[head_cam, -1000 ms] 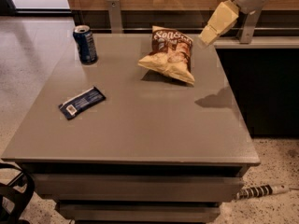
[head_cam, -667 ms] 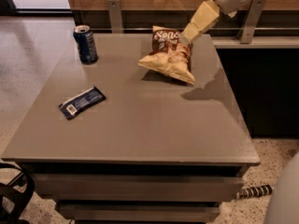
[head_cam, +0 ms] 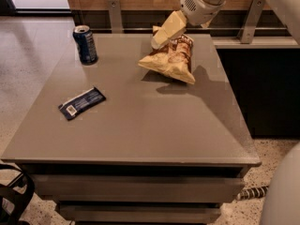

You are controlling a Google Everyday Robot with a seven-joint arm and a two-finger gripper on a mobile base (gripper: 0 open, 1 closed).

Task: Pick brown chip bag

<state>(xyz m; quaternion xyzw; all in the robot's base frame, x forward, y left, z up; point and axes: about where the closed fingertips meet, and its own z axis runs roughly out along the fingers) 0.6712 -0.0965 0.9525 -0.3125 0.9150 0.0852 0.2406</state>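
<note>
The brown chip bag (head_cam: 172,60) lies puffy and crinkled on the far right part of the grey table (head_cam: 140,125), its dark brown top toward the back and its tan-yellow part toward the front. My gripper (head_cam: 158,40) is cream-coloured and reaches down from the upper right. It hangs over the bag's top left corner, covering part of the dark top. I cannot tell whether it touches the bag.
A blue drink can (head_cam: 86,43) stands at the table's far left. A flat dark blue wrapper (head_cam: 82,102) lies at the left middle. A wooden wall with metal brackets (head_cam: 114,13) runs behind the table. A dark counter (head_cam: 262,78) stands to the right.
My gripper has moved left and downward, from above the table's far right corner to over the top of the chip bag. The bag, can and wrapper have not moved.
</note>
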